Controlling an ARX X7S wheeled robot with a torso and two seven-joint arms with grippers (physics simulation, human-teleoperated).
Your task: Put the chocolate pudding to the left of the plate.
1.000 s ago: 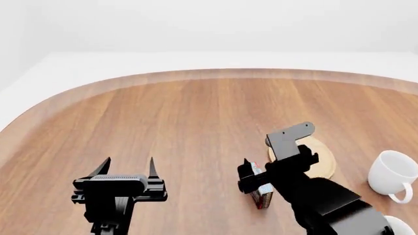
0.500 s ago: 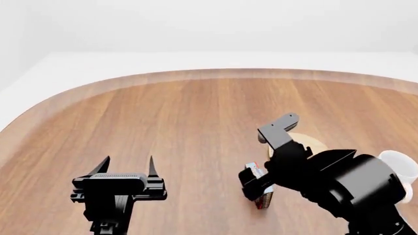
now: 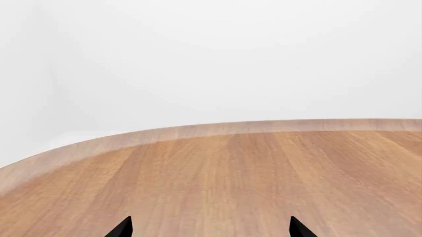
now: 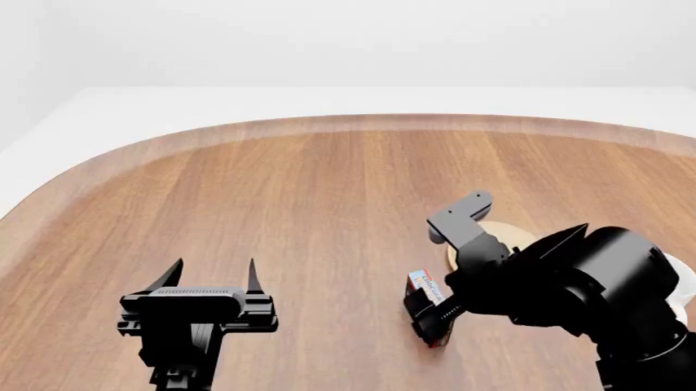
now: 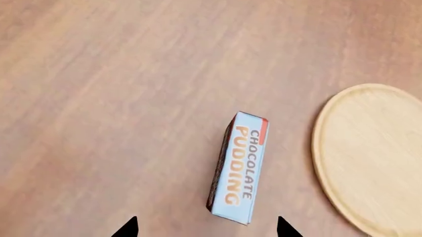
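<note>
The chocolate pudding is a thin box with a pale printed face. It stands on its long edge on the table, just left of the light-tan wooden plate. My right gripper is open above it, a fingertip on each side, touching nothing. In the head view the pudding pokes out behind my right gripper, and the right arm covers much of the plate. My left gripper is open and empty at the front left; its tips also show in the left wrist view.
A white mug is almost wholly hidden behind my right arm at the right edge. The wooden table has a rounded raised rim, with a white surround beyond it.
My right arm has swung up and over, hiding the mug and more of the plate. The pudding stays on the table left of the plate. The left arm has not moved.
</note>
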